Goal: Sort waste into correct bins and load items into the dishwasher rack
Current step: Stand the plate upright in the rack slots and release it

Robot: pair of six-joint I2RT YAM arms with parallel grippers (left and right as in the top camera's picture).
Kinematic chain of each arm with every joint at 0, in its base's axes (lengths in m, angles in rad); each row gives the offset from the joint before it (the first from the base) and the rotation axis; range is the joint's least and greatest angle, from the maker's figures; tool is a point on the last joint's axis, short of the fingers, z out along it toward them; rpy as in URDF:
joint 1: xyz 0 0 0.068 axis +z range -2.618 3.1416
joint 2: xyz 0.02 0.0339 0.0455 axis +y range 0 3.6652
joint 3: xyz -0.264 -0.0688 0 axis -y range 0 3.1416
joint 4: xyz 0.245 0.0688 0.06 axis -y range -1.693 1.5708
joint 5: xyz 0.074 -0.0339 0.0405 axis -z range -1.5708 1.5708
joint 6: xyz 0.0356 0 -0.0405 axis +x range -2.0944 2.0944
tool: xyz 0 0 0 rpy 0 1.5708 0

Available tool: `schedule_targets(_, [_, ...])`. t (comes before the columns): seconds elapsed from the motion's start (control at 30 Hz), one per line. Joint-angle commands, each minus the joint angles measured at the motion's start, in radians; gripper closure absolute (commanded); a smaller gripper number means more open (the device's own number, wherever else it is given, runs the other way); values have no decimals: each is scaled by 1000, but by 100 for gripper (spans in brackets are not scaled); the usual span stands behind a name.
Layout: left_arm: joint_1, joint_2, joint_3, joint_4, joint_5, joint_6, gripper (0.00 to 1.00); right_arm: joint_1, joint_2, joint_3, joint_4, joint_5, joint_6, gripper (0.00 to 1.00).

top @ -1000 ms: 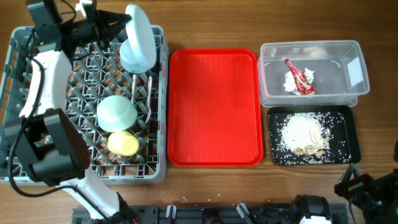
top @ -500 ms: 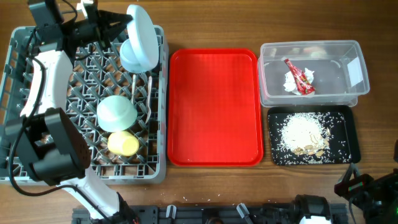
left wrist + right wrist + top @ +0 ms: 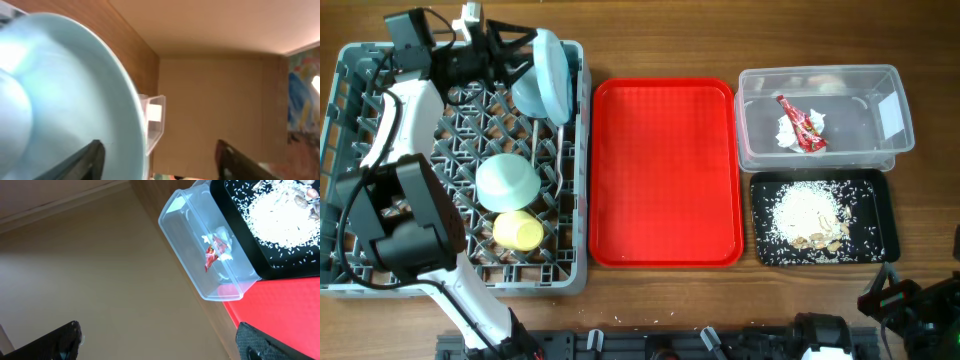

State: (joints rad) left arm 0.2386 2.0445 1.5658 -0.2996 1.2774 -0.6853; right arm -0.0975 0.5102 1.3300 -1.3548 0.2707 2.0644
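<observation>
The pale blue round plate (image 3: 546,72) stands on edge in the grey dishwasher rack (image 3: 350,170), which sits on the table (image 3: 660,40) left of the red serving tray (image 3: 665,172) in the overhead view. The plate leans in the rack corner that is nearest the tray's far left corner. Its surface is smooth and glossy, with a raised rim that catches the light. The left gripper (image 3: 508,50) reaches over the rack's far edge, on the side of the plate away from the tray. In the left wrist view this gripper (image 3: 160,160) has its fingers (image 3: 85,160) spread wide. The plate's rim curves into the gap beside one finger, and I cannot tell whether they touch. Nearer the tray's front left corner, a pale blue bowl (image 3: 507,180) lies upside down in the rack, with a yellow-green cup (image 3: 518,231) just beside it. On the tray's other side, by its far right corner, a clear tub (image 3: 880,80) holds a red crinkled wrapper (image 3: 800,122) on a crumpled white napkin (image 3: 786,131). By the front right corner, a black tray (image 3: 880,250) holds a heap of rice scraps (image 3: 808,214). The right gripper (image 3: 160,342) hangs beyond the black tray's right edge with its fingers far apart and nothing between them.
</observation>
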Motion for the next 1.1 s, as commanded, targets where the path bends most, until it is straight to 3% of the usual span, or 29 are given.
schedule_targets(0.0, [27,13,9,-10,-53,73,7,-3,-3,-3,-1,10,7,0])
schedule_targets(0.03, [42,13,9,-10,-52,72,1,-3,-3,-3,-1,10,7,0])
schedule_targets(0.47, [135,-75,9,-150,4,80,0,-3,-3,-3,-1,10,7,0])
schedule_targets(0.6, [135,-196,9,-314,-74,192,1,-3,-3,-3,-1,10,7,0])
schedule_targets(0.67, [134,-270,9,-434,-197,266,0,-3,-3,-3,-1,10,7,0])
schedule_targets(0.77, [115,-383,9,-551,-366,282,0,-3,-3,-3,-1,10,6,0])
schedule_targets(1.07, [66,-459,9,-570,-408,282,0,-3,-3,-3,-1,10,7,0])
